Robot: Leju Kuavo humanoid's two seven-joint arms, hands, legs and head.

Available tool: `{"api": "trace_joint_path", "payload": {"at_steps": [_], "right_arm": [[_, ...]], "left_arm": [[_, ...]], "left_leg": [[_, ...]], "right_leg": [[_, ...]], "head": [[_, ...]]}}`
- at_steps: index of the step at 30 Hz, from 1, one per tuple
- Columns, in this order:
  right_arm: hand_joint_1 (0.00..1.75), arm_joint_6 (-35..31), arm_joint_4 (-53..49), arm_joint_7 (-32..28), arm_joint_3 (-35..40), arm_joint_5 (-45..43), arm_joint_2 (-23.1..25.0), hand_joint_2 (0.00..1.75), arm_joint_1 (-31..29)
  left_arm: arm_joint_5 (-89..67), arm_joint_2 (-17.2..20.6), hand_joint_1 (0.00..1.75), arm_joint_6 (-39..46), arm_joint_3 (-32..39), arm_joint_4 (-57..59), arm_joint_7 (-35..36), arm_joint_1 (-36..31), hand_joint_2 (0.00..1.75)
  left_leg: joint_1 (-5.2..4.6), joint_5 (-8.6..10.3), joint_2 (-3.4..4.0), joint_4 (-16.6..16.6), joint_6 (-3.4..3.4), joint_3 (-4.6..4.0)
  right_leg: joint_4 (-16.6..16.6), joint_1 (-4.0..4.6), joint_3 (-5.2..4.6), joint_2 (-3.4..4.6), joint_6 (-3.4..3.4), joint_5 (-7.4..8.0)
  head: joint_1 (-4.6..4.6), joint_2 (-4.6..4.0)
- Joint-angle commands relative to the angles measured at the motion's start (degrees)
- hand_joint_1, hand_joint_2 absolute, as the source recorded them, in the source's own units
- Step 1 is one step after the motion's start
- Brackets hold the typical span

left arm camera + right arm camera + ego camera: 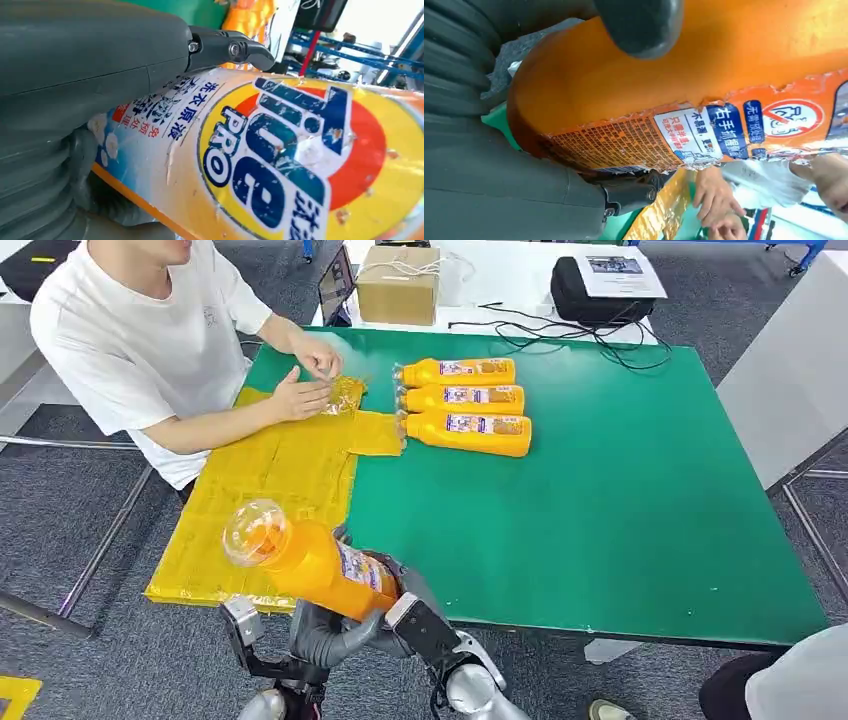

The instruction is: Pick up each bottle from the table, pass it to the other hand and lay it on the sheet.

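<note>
An orange bottle (310,562) is held up in the air just off the near edge of the green surface (620,520), its clear cap tilted toward the yellow sheet (270,480) that covers the surface's near-left part. Both hands are at its lower body: the left hand (335,635) is open beneath it, and in the left wrist view its grey thumb and a dark finger lie across the printed label; the right hand (425,625) clasps the base end, its fingers (639,25) pressed on the orange wall in the right wrist view. This looks like the handover itself, each hand taking a share of the weight so the bottle cannot slip while it changes sides. Three more bottles (465,400) lie side by side near the far middle of the surface, caps toward the sheet, waiting their turn. A person (150,340) at the far-left corner presses both hands on crinkled wrapping (343,393) on the sheet.
</note>
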Motion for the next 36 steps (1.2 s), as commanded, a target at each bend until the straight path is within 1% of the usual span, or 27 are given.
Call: {"api": "trace_joint_path", "payload": {"at_steps": [1,2,4,5,7,11,12,14,16,17,18,19,23,26,28,30,31,33,34,36], "right_arm": [[1.75,2.9,5.4,-0.6,5.3,-0.8,-2.3,1.75,-3.7],[1.75,3.0,5.4,-0.6,5.4,-0.7,-2.5,1.75,-3.6],[1.75,3.0,5.4,-0.6,5.4,-0.7,-2.5,1.75,-3.6],[1.75,3.0,5.4,-0.6,5.4,-0.8,-2.5,1.75,-3.5],[1.75,3.0,5.4,-0.6,5.4,-0.8,-2.5,1.75,-3.5],[1.75,3.2,6.5,-0.2,5.9,-0.4,-2.4,1.75,-4.0],[1.75,3.2,6.9,0.0,6.2,-0.2,-2.4,1.75,-4.2],[1.75,3.3,7.1,-0.1,6.5,0.0,-2.6,1.75,-4.3],[1.75,3.7,7.1,-0.1,7.0,0.2,-2.8,1.75,-4.1],[1.75,3.8,7.3,-0.1,7.1,0.2,-2.8,1.75,-4.0],[1.75,3.9,7.5,-0.1,7.2,0.4,-2.9,1.75,-3.9],[1.75,4.1,7.7,-0.1,7.4,0.6,-3.0,1.75,-3.7],[1.75,4.6,7.3,-0.8,8.4,1.4,-3.8,1.75,-1.3],[1.75,4.6,7.3,-0.9,8.5,1.5,-3.8,1.75,-1.0],[1.75,4.6,7.3,-0.9,8.5,1.7,-3.8,1.75,-0.8],[1.75,4.7,8.1,-0.9,8.2,1.7,-3.7,1.75,-0.8],[1.75,5.0,8.6,-1.0,8.1,1.6,-3.7,1.75,-0.8],[1.75,5.3,9.1,-1.5,7.4,1.6,-3.6,1.75,0.0],[1.75,5.3,9.1,-1.6,7.4,1.6,-3.6,1.75,0.4],[1.75,5.2,9.1,-1.7,7.4,1.8,-3.6,1.75,0.7]], "left_arm": [[-1.8,-0.6,0.0,0.7,0.2,1.0,-1.0,-4.7,1.75],[-1.8,-0.7,0.0,0.7,0.7,0.4,-0.9,-4.6,1.75],[-1.8,-0.7,0.0,0.7,0.7,0.4,-0.9,-4.6,1.75],[-1.8,-0.6,0.0,0.7,0.7,0.4,-0.9,-4.5,1.75],[-1.8,-0.6,0.0,0.7,0.7,0.4,-0.9,-4.5,1.75],[-1.6,-0.7,0.0,0.4,1.0,0.1,-1.0,-4.2,1.75],[-1.1,-0.8,0.0,-0.1,1.3,0.0,-1.0,-4.1,1.75],[0.7,-1.0,0.0,-1.6,2.0,0.2,-0.4,-4.1,1.75],[5.2,-1.1,0.0,-5.0,3.1,0.3,1.4,-4.0,1.75],[6.1,-1.1,1.05,-5.8,3.5,0.0,1.8,-3.9,1.75],[7.6,-1.2,1.75,-7.3,4.1,-0.4,2.3,-3.7,1.75],[9.1,-1.2,1.75,-8.8,4.4,-0.7,3.1,-3.4,1.75],[11.5,-1.0,1.75,-12.3,4.9,-3.3,2.3,-1.6,1.75],[11.5,-1.0,1.75,-12.4,5.1,-3.6,2.3,-1.4,1.75],[11.6,-1.0,1.75,-12.8,5.2,-3.7,2.1,-1.4,1.75],[11.9,-1.2,1.75,-13.1,5.9,-3.7,2.1,-1.8,1.75],[11.9,-1.3,1.75,-13.3,6.1,-3.5,2.1,-2.0,1.75],[12.4,-1.5,1.75,-14.1,6.6,-3.8,2.2,-1.9,1.75],[12.4,-1.5,1.75,-14.3,6.6,-3.9,2.2,-1.7,1.75],[12.4,-1.5,1.75,-14.3,6.5,-4.1,2.2,-1.5,1.75]], "left_leg": [[0.06,-0.03,-0.13,0.0,-0.07,0.12],[0.12,-0.08,-0.16,0.0,-0.11,0.21],[0.07,-0.03,-0.11,0.0,-0.07,0.11],[0.12,-0.11,-0.16,0.0,-0.12,0.24],[0.06,-0.03,-0.12,0.0,-0.07,0.1],[0.11,-0.09,-0.15,0.0,-0.09,0.2],[0.07,-0.04,-0.11,0.0,-0.07,0.12],[0.11,-0.07,-0.14,0.0,-0.09,0.2],[0.12,-0.08,-0.14,0.0,-0.1,0.2],[0.1,-0.05,-0.14,0.0,-0.09,0.15],[0.07,-0.03,-0.12,0.0,-0.07,0.11],[0.13,-0.07,-0.17,0.0,-0.11,0.22],[0.16,-0.14,-0.2,0.0,-0.13,0.29],[0.07,-0.04,-0.18,0.0,-0.07,0.15],[0.19,-0.18,-0.35,0.0,-0.14,0.34],[0.12,-0.06,-0.26,0.0,-0.09,0.13],[0.17,-0.1,-0.31,0.0,-0.12,0.2],[0.1,-0.04,-0.23,0.0,-0.08,0.09],[0.15,-0.08,-0.33,0.0,-0.12,0.19],[0.13,-0.05,-0.3,0.0,-0.1,0.15]], "right_leg": [[0.0,0.05,0.15,-0.02,-0.08,-0.05],[0.0,0.1,0.26,-0.01,-0.12,-0.09],[0.0,0.06,0.14,-0.01,-0.07,-0.04],[0.0,0.1,0.27,0.0,-0.12,-0.11],[0.0,0.05,0.11,-0.03,-0.06,-0.04],[0.0,0.1,0.22,-0.01,-0.1,-0.08],[0.0,0.06,0.12,-0.01,-0.06,-0.04],[-0.1,0.09,0.21,0.0,-0.09,-0.06],[-0.1,0.11,0.23,0.0,-0.1,-0.07],[-0.1,0.08,0.17,-0.01,-0.08,-0.05],[0.0,0.06,0.13,-0.04,-0.06,-0.04],[-0.1,0.11,0.26,-0.03,-0.1,-0.08],[-0.1,0.14,0.34,-0.03,-0.13,-0.13],[-0.1,0.07,0.13,-0.09,-0.06,-0.07],[-0.1,0.17,0.4,-0.16,-0.14,-0.21],[-0.1,0.1,0.12,-0.16,-0.08,-0.1],[-0.1,0.15,0.23,-0.16,-0.11,-0.14],[-0.1,0.09,0.06,-0.13,-0.08,-0.08],[-0.1,0.13,0.2,-0.18,-0.12,-0.14],[-0.1,0.12,0.14,-0.18,-0.09,-0.11]], "head": [[-0.02,0.0],[-0.02,0.0],[-0.02,0.0],[-0.02,0.0],[-0.02,0.0],[-0.02,0.0],[-0.02,0.0],[-0.02,0.0],[-0.02,0.0],[-0.02,0.0],[-0.02,0.0],[-0.02,0.0],[-0.04,0.0],[-0.04,0.0],[-0.02,0.0],[-0.02,0.0],[-0.02,0.0],[-0.04,0.0],[-0.02,0.0],[-0.02,0.0]]}}
